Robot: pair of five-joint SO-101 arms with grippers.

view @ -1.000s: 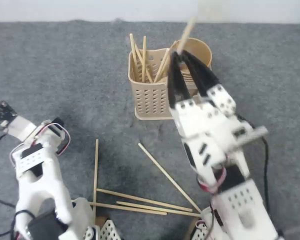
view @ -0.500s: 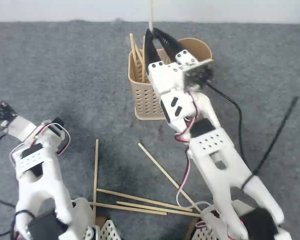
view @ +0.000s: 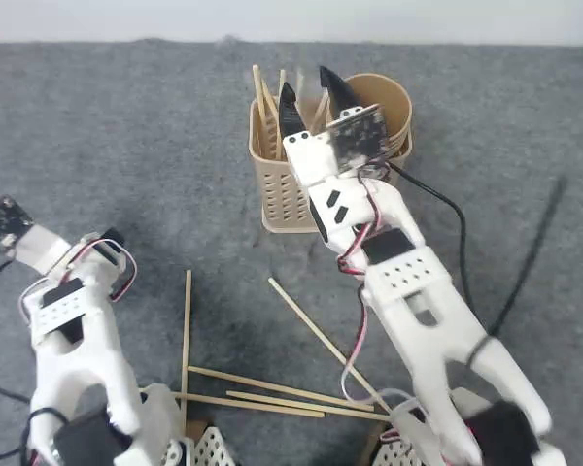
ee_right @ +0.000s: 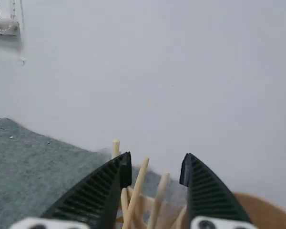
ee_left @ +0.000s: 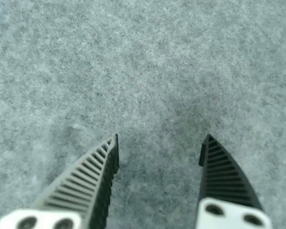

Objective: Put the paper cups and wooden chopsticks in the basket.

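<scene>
Right gripper (view: pixel 308 85) swings over the basket (view: pixel 290 194), jaws spread, releasing among the chopsticks (view: pixel 263 102) inside; left gripper (ee_left: pixel 159 148) waits, spread.

I could read no text, number, label or sign in any view. The basket (view: pixel 288 199) and the paper cup (view: pixel 398 105) touching it carried no print that I could make out from my station.
</scene>
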